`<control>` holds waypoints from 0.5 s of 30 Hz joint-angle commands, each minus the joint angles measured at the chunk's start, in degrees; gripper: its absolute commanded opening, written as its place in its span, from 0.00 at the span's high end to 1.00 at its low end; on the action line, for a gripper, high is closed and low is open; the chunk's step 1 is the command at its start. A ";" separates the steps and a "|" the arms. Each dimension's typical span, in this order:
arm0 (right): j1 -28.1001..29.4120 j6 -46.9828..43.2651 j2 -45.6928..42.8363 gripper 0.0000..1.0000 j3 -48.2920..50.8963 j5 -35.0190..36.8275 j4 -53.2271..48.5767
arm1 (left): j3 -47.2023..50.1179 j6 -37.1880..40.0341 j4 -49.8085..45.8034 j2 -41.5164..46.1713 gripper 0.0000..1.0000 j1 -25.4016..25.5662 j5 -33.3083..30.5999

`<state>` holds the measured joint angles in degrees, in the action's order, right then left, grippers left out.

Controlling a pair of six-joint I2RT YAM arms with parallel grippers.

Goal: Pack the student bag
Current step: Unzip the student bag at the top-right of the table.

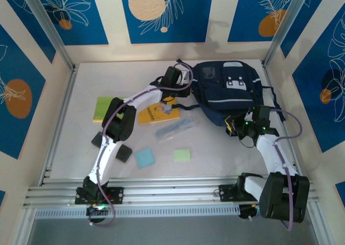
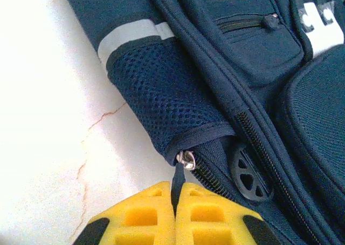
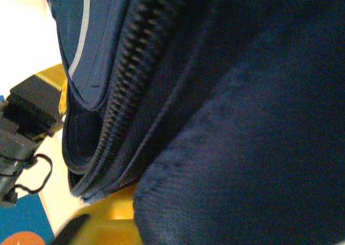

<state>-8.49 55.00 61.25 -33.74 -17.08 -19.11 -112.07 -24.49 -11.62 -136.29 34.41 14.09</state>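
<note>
a: left gripper [image 2: 175,195]?
b: clenched. the yellow fingers [image 2: 141,219] are pressed together on the dark zipper pull tab [image 2: 176,181]. the metal slider [image 2: 186,160] sits just above the tips.
a: what's around it?
b: the slider is at the lower corner of the mesh pocket [image 2: 156,88], with a grey stripe [image 2: 132,33] above the mesh. the white table [image 2: 48,121] is to the left.
a: right gripper [image 1: 237,125]?
b: at the near right edge of the student bag [image 1: 226,91]. in its wrist view the navy fabric [image 3: 242,126] is right up against the lens. a bit of yellow finger [image 3: 110,204] shows under it, and a row of zipper teeth [image 3: 126,77] runs past. can't tell whether it's released or gripping.
a: bag position?
b: it lies flat at the far right of the table, front side up, white patch toward the back wall. the left gripper is at its left side, the right gripper at its near edge.
a: other stuff?
b: all left of the bag: yellow book [image 1: 156,113] just beside it under the left arm, clear pouch [image 1: 175,129] nearer, green pad [image 1: 105,109] far left, blue note [image 1: 144,158] and green note [image 1: 182,155] toward the front.
</note>
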 commanded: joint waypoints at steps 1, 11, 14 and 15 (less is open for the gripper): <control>1.63 -2.15 -0.63 0.57 -1.94 -3.37 -4.42 | -2.25 -0.96 0.10 -0.17 1.00 -1.78 -4.99; 14.93 -8.18 5.10 0.45 -13.49 3.05 -11.15 | 19.97 -1.18 2.99 19.57 0.42 -5.17 -6.73; 19.10 -6.73 9.11 0.45 -16.38 3.93 -8.95 | 26.33 0.63 3.67 25.30 0.33 -6.90 -6.61; 20.35 -5.99 10.43 0.45 -17.12 4.22 -8.00 | 27.36 1.83 3.66 26.27 0.32 -7.59 -6.02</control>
<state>9.43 48.90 68.90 -48.64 -14.33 -27.18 -87.39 -24.82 -9.98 -114.87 28.18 8.34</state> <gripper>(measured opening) 0.552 0.670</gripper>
